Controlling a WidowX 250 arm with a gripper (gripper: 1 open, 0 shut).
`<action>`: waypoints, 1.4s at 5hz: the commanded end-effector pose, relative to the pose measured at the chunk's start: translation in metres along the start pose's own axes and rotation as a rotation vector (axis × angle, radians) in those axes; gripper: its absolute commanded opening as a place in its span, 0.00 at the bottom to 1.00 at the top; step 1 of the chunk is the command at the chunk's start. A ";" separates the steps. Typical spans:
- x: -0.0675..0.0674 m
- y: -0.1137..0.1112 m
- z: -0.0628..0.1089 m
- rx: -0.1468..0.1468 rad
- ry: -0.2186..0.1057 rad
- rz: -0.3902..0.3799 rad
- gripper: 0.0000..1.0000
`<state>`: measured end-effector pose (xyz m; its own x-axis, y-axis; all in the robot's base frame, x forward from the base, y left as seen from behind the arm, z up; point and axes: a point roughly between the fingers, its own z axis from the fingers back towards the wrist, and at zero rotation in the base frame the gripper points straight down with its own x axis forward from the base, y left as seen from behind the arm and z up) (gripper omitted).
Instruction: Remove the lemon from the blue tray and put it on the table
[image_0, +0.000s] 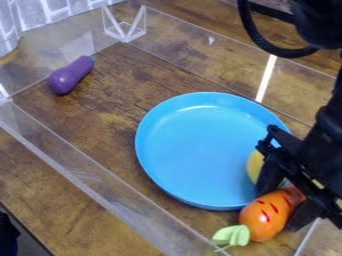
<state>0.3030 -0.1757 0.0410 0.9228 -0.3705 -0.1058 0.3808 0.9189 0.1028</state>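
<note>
The blue tray (201, 145) lies on the dark wooden table (147, 70), right of centre. At its right rim only a yellow sliver of the lemon (254, 164) shows. My black gripper (271, 168) points down over the lemon, with its fingers apart and hiding most of it. The lemon still rests low, at the tray's rim.
An orange carrot (269, 212) with green leaves (233, 236) lies just in front of the gripper, beside the tray's rim. A purple eggplant (71, 73) lies at the far left. Low clear acrylic walls (80, 150) border the table.
</note>
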 end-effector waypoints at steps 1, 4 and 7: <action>0.009 0.000 0.038 -0.014 -0.117 -0.015 0.00; 0.009 0.004 0.041 -0.011 -0.129 -0.016 0.00; 0.009 0.007 0.040 -0.009 -0.136 -0.025 0.00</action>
<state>0.3081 -0.1756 0.0489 0.9106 -0.4075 -0.0687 0.4128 0.9049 0.1037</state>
